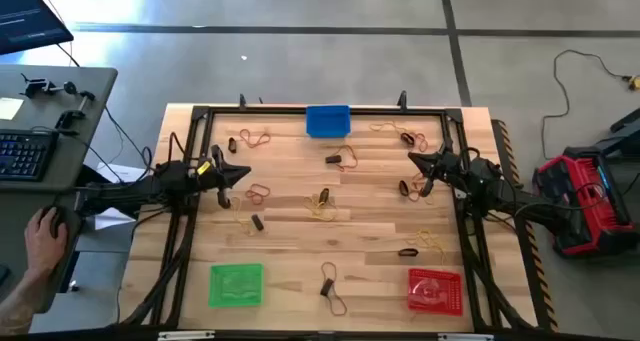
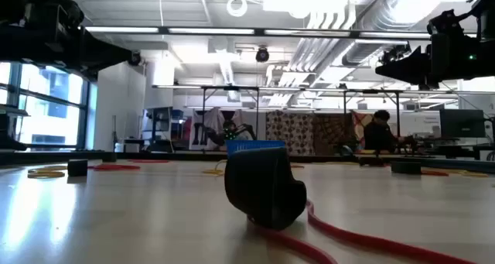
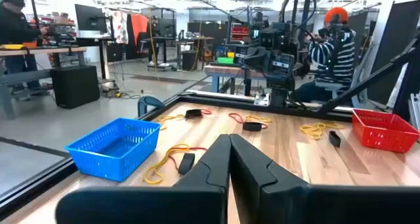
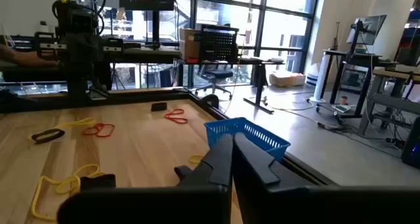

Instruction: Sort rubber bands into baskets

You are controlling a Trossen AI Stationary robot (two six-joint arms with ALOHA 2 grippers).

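Start state. Both arms hover above the counter (image 1: 300, 231), one at each side edge, reaching inward. Left gripper (image 1: 243, 175) is clenched on nothing: in its wrist view the two fingers (image 3: 256, 168) meet at the tips. Right gripper (image 1: 415, 161) likewise clenched and empty.

Rubber bands (image 1: 260, 192) lie scattered over the whole counter in small mixed clumps, yellow, reddish and black, none sorted yet as far as you can see. Baskets sit at the counter's margins, apart from one another: blue basket (image 1: 327, 120) at the far edge centre, green basket (image 1: 236, 285) near the left front corner, red basket (image 1: 435, 289) near the right front. Likely reasoning: rim placement leaves the middle free for picking, and each front basket falls in one arm's reach.

A person's hand (image 1: 42, 241) rests at the desk left of the rig.

Judgement: nothing picked yet; you will need to open a gripper before descending.
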